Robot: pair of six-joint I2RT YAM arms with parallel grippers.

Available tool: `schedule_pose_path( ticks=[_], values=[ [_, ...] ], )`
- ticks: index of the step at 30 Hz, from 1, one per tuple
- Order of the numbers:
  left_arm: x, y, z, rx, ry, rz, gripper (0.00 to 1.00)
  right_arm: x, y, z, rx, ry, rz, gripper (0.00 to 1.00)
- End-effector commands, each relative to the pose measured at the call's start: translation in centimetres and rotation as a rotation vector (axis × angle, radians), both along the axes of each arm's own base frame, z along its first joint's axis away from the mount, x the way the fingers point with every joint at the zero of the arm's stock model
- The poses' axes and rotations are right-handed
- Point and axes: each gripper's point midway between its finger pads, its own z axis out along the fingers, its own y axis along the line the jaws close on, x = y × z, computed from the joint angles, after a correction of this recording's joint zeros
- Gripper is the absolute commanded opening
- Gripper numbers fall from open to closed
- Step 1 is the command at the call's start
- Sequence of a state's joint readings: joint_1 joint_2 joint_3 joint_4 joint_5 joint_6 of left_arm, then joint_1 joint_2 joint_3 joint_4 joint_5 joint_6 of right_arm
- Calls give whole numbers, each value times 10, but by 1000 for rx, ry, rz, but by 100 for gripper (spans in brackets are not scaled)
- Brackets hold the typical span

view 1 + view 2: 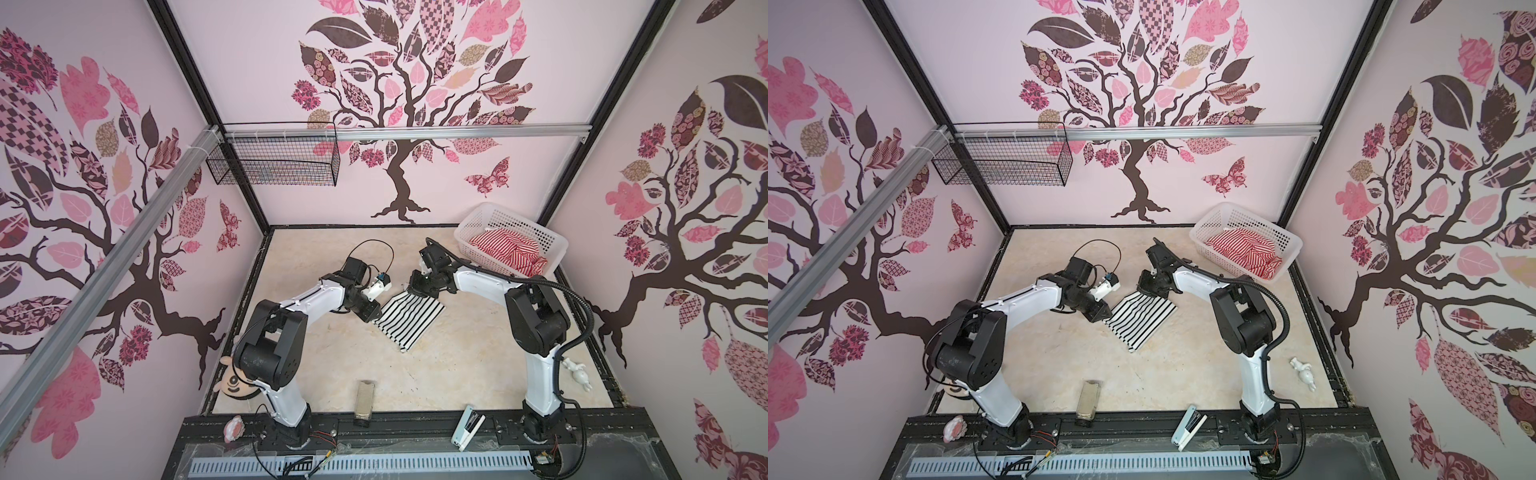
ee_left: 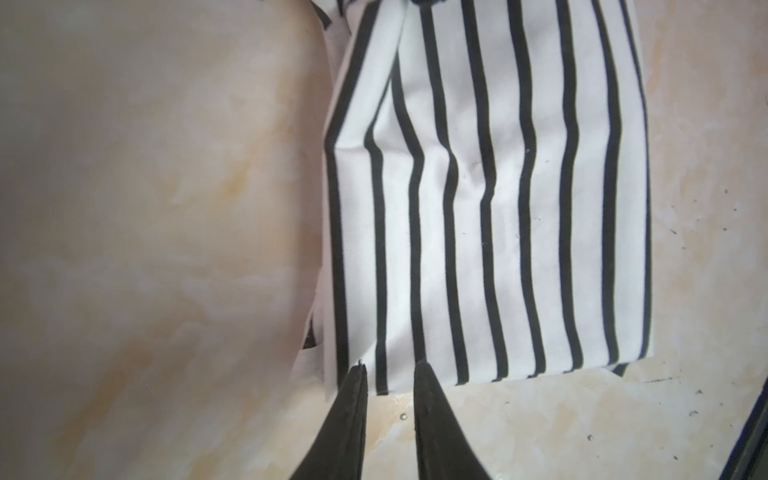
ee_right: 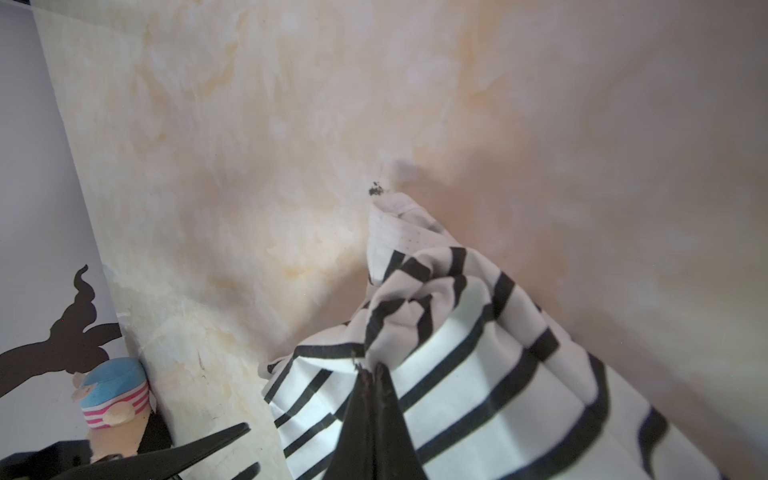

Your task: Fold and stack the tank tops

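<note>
"While you look down on the cell, what lies under you?"

"You have a marbled beige table [image 1: 457, 374] boxed in by pink walls [image 1: 124, 232] printed with trees, and a wire rack [image 1: 274, 162] hangs on the far wall. A white basket [image 1: 478, 222] sits at the far right corner with the red-striped top [image 1: 507, 253] crumpled inside. The black-striped top [image 1: 409, 320] lies folded in the middle of the table, plain in both top views [image 1: 1142, 318]."

"What can you not read?"

"The red-striped top's shape is lost in its own folds. From above, the far corner of the black-striped top is covered by your right gripper [image 1: 417, 291]. A plush toy [image 1: 232, 380] at the near left is half behind the left arm [image 1: 270, 361]. In the left wrist view the cloth [image 2: 498, 208] runs out of the frame at its far end."

"And the arms?"

"Both reach forward and bend down to the top, one from each side. The right gripper [image 3: 372, 370] is pressed closed on a pinch of cloth, which bunches up around it in the right wrist view. Your left gripper [image 1: 376, 318] is at the top's left corner, jaws a little apart. In its wrist view the fingertips [image 2: 357, 382] sit at the hem, and you cannot tell whether they touch it."
</note>
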State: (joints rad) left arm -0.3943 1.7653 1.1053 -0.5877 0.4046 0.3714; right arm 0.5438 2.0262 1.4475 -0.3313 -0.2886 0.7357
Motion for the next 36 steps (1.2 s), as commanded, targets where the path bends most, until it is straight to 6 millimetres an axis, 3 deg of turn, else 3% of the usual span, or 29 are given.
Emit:
schedule_pose_path(
  ticks=[1,10,19,23,26,29,30,33,36],
  values=[
    [-4,-8,-5,6,54,-44,23,4,-1,0,-23,-3,3,0],
    [4,1,-26,143,42,-4,23,30,2,-15,-61,5,-6,0],
    [-1,4,-32,184,43,-11,23,62,-16,-44,-99,44,-53,0],
    [4,8,-35,215,34,15,23,66,-15,-26,-93,1,-27,0],
    [7,8,-30,214,22,27,23,55,-14,13,-58,-73,-11,9],
    [11,7,-20,200,-5,34,24,29,-17,50,-49,-148,-12,33],
    [12,6,-15,195,-14,35,24,18,-19,57,-44,-154,-20,37],
    [17,4,-8,192,-29,34,24,-12,-22,56,1,-136,-14,40],
    [23,4,-7,203,-48,31,24,-35,-24,35,22,-92,-8,39]
  ],
)
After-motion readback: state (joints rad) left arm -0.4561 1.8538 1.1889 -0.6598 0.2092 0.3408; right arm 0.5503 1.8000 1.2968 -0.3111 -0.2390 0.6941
